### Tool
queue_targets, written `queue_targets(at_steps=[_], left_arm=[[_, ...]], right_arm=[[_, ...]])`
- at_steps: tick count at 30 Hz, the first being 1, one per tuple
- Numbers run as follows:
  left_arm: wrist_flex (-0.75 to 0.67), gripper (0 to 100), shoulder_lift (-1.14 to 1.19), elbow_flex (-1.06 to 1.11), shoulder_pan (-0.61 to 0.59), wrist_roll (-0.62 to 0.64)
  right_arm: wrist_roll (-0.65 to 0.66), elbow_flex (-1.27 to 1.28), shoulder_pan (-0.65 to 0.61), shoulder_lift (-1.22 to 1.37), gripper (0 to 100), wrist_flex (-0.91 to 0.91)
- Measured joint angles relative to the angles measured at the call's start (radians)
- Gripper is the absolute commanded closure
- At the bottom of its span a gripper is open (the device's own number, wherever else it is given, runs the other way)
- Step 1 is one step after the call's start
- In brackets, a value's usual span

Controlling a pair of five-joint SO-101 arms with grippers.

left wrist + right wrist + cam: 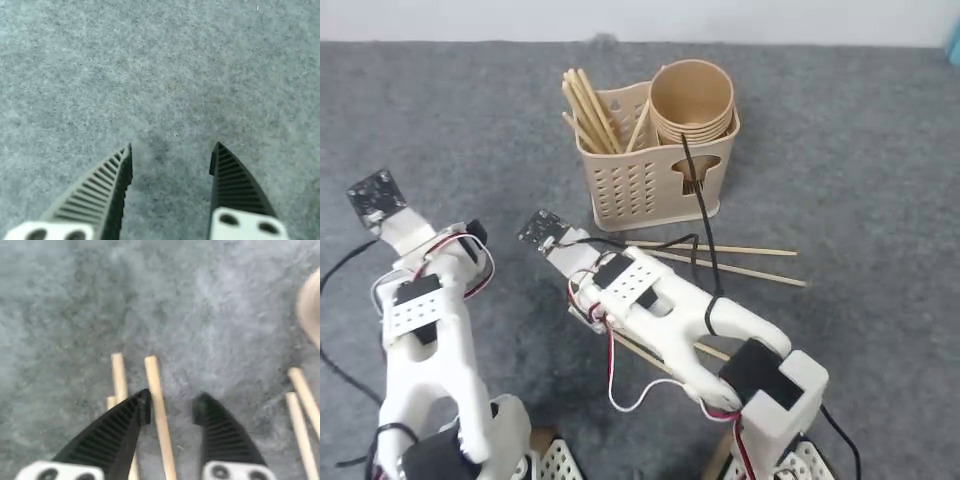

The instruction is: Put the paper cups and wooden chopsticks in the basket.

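A beige perforated basket [650,180] stands at the back of the grey carpet. Stacked paper cups [692,95] fill one compartment and several wooden chopsticks [588,110] lean in the other. Two loose chopsticks [740,250] lie on the carpet in front of the basket, and another chopstick [645,352] pokes out from under the right arm [660,300]. My right gripper [173,396] is open just above the carpet, with one chopstick [159,400] lying between its fingers and a second chopstick [118,377] beside it. My left gripper [172,147] is open over bare carpet.
The left arm [420,320] stands to the left, apart from the basket. A black cable [705,220] runs from the right arm across the basket's front. Two more chopstick ends [300,405] and the basket's corner [311,305] show in the right wrist view.
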Motion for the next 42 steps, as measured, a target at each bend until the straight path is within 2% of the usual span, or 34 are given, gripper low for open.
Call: queue_targets(at_steps=[7,13,22,33,39,42], left_arm=[[0.000,76,0.000,0.000,0.000,0.000],[0.000,76,0.000,0.000,0.000,0.000],[0.000,76,0.000,0.000,0.000,0.000],[0.000,76,0.000,0.000,0.000,0.000],[0.000,76,0.000,0.000,-0.003,0.000],[0.000,76,0.002,-0.014,-0.038,0.003]], right_arm=[[0.002,-0.034,0.003,0.017,99.1,0.032],[-0.020,-0.014,-0.002,-0.084,99.1,0.118],[-0.081,-0.014,0.032,-0.505,99.1,0.242],[-0.083,-0.014,0.084,-1.105,99.1,0.192],[-0.083,0.063,0.110,-1.200,98.7,0.235],[-0.083,0.218,0.107,-1.162,92.8,0.253]])
